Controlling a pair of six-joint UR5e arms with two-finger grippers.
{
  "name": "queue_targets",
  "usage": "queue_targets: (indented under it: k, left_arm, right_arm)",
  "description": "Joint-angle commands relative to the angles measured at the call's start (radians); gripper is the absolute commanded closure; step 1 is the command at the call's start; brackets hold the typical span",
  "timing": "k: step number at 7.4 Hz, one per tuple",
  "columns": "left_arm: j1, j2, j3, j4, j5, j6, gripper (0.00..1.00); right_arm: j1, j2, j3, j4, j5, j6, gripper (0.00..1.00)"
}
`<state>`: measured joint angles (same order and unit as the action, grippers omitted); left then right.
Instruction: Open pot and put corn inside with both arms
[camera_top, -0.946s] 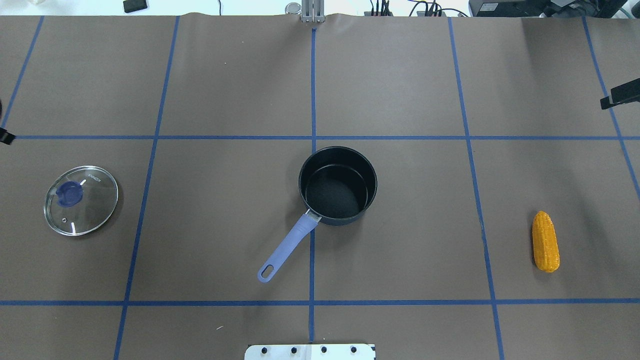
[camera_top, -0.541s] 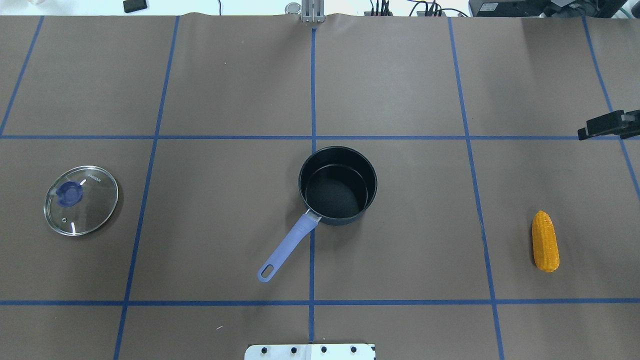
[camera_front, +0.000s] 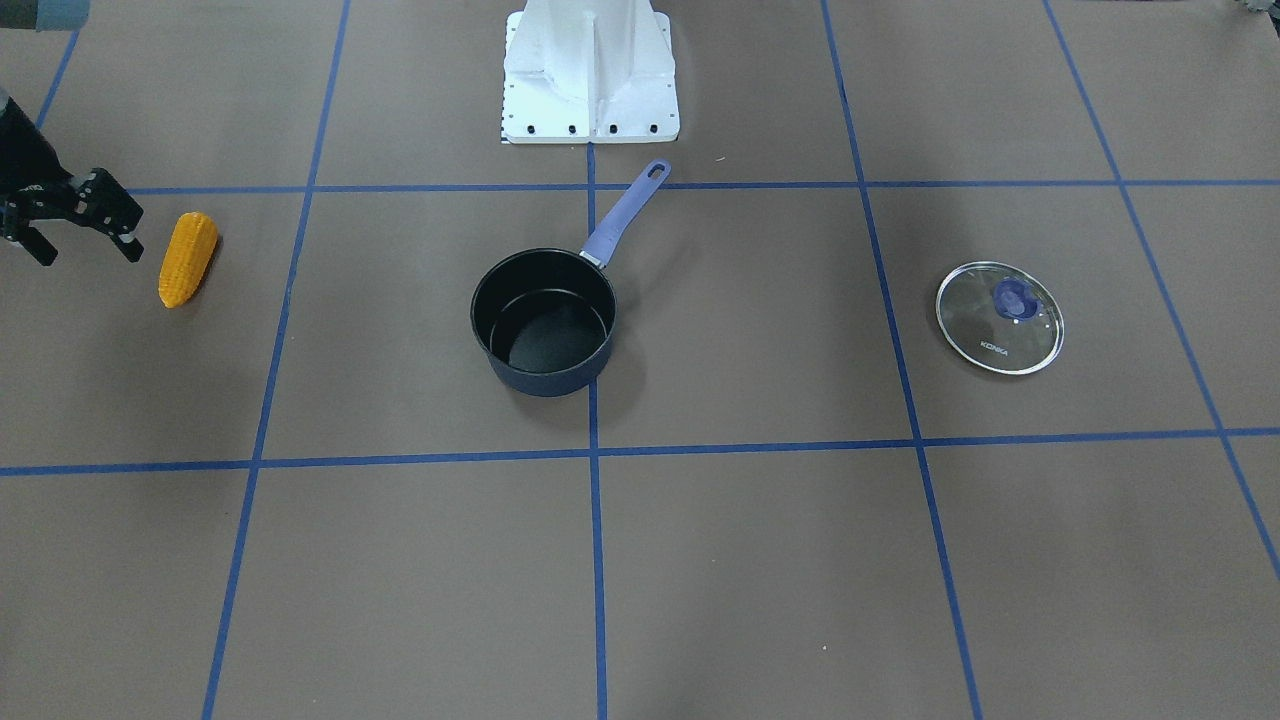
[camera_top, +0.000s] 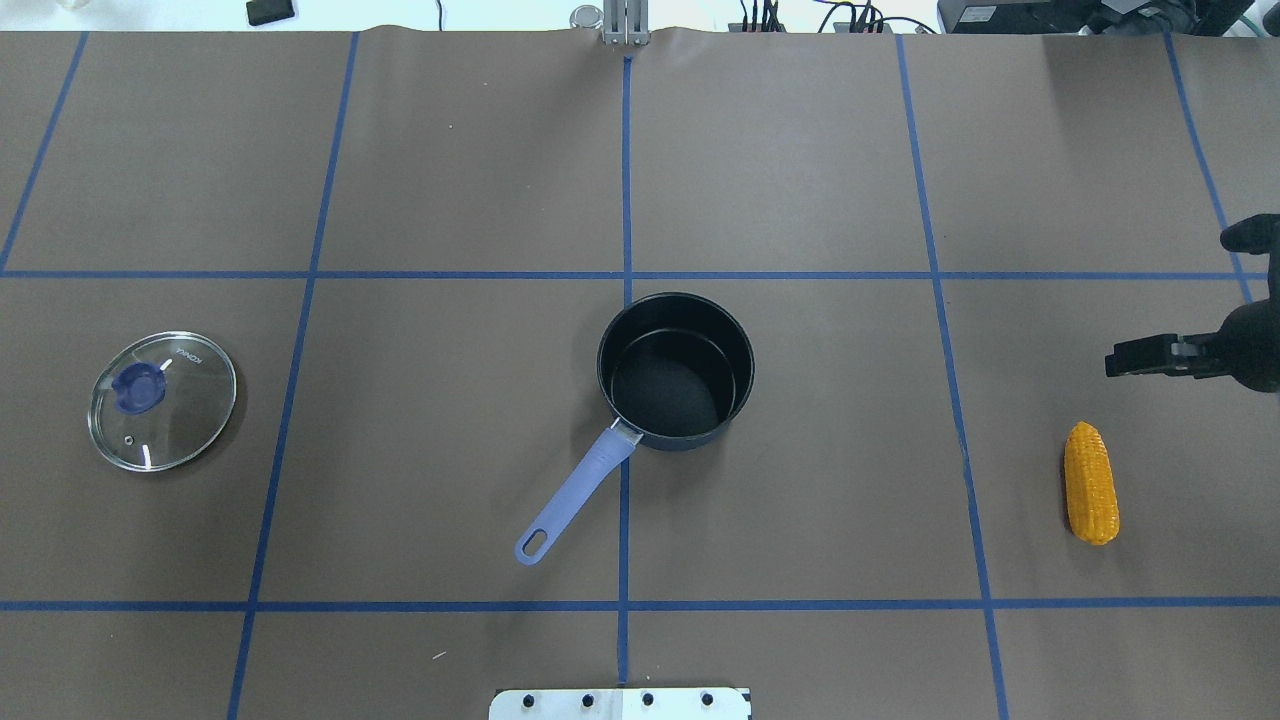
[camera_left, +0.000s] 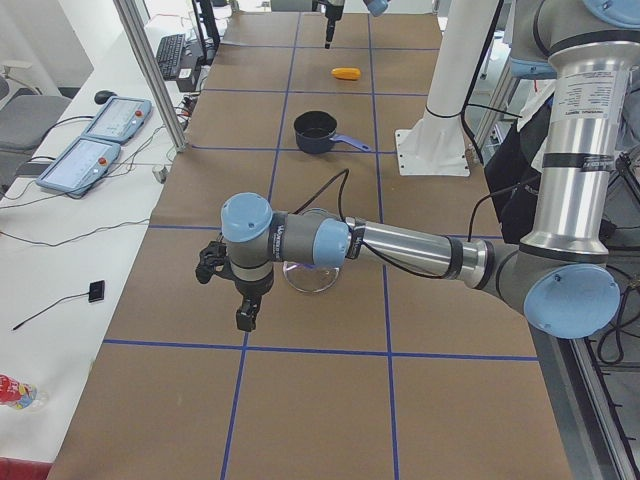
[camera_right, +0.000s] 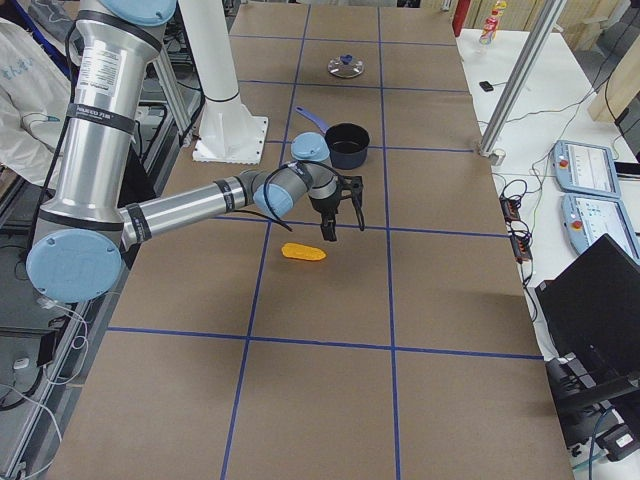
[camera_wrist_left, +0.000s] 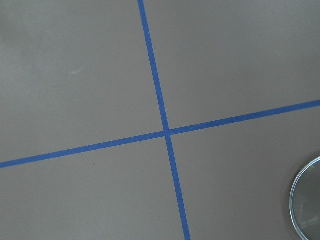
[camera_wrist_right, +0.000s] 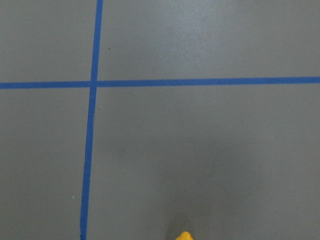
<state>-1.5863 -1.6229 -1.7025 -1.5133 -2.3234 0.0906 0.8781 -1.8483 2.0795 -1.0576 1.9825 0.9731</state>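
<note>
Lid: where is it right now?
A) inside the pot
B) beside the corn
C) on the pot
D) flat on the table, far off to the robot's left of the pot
D: the glass lid lies flat on the table, well apart from the open, empty pot.

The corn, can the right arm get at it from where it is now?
Probably yes. The right gripper hovers open close beside the corn, which lies alone with nothing between them or on it.

The glass lid reads "KONKA" near its rim.
</note>
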Motion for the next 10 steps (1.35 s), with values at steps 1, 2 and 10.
queue_targets:
  k: [1,2,10]
  left_arm:
    - [-0.001,0.0,-0.002,-0.002,-0.002,-0.015,0.01]
    - [-0.001,0.0,-0.003,-0.002,-0.029,-0.015,0.01]
    - [-0.001,0.0,-0.008,-0.002,-0.067,-0.017,0.01]
  right_arm:
    - [-0.187,-0.094,-0.004,0.088,-0.188,0.111,0.0]
    - [-0.303,-0.092,-0.028,0.1,-0.308,0.203,0.0]
    - [-0.444,-0.086,-0.119,0.235,-0.421,0.299,1.0]
